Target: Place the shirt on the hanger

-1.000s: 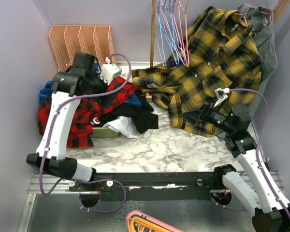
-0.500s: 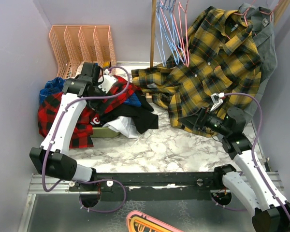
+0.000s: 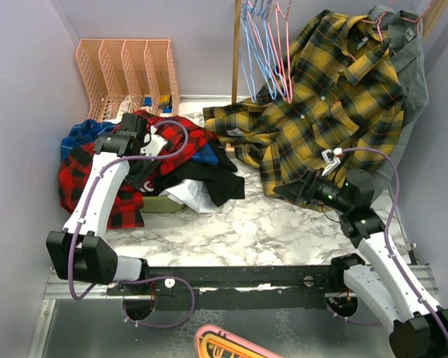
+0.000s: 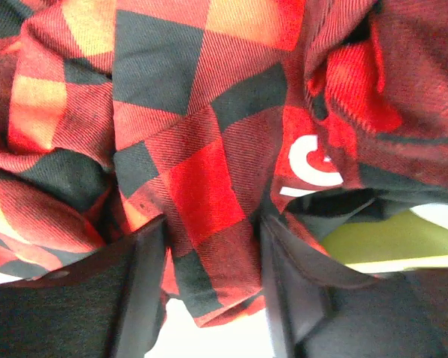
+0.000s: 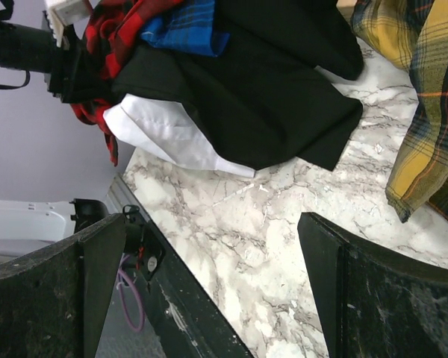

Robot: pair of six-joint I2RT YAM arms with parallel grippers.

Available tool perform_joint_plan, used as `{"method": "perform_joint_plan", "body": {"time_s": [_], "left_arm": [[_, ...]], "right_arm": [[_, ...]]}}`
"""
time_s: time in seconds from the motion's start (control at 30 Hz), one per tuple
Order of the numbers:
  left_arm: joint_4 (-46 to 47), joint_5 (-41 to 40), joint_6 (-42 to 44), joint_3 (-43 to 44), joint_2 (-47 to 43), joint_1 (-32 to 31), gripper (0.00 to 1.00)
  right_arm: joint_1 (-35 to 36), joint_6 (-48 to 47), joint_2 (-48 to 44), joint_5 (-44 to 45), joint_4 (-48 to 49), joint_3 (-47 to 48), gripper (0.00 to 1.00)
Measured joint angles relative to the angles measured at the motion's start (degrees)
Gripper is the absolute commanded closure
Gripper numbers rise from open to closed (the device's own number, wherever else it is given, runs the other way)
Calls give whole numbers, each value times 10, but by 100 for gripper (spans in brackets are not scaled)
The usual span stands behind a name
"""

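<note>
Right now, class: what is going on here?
The left end effector is down on the red-and-black shirt, straddling a fold; a firm grip cannot be confirmed. The right end effector is open and empty above the marble table. The pink hanger hangs at the back, untouched.

Walls [image 3: 30, 67] plain lavender on three sides, matte. Table [image 3: 239, 231] is white marble-pattern with grey veining. Orange slotted file rack [image 3: 127, 67] stands against the back wall, left. Wooden pole [image 3: 237, 52] upright at back centre. Black rail [image 3: 239, 276] runs along the near table edge. Light is even and diffuse.
</note>
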Motion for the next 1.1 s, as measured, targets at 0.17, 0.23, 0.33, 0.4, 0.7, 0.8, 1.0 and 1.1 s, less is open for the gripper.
{"method": "perform_joint_plan", "body": {"time_s": [0.17,0.23,0.33,0.4,0.7,0.8,1.0,1.1], "left_arm": [[-13,8,0,10,15,5,100],[-26,20,3,46,24,5,100],[-43,44,20,122,31,5,100],[-57,75,37,196,34,5,100],[-59,281,66,462,-13,6,100],[-65,330,70,468,-34,6,100],[-75,372,77,455,-45,6,100],[-77,375,78,451,-46,6,100]], "right_arm": [[0,3,-6,0,3,0,1],[0,3,-11,0,3,0,0],[0,3,-14,-5,3,0,2],[0,3,-14,-20,4,2,5],[49,-69,66,-70,32,186,11],[126,-151,139,-2,40,296,10],[255,-282,278,91,96,370,5],[275,-309,342,99,135,366,0]]}}
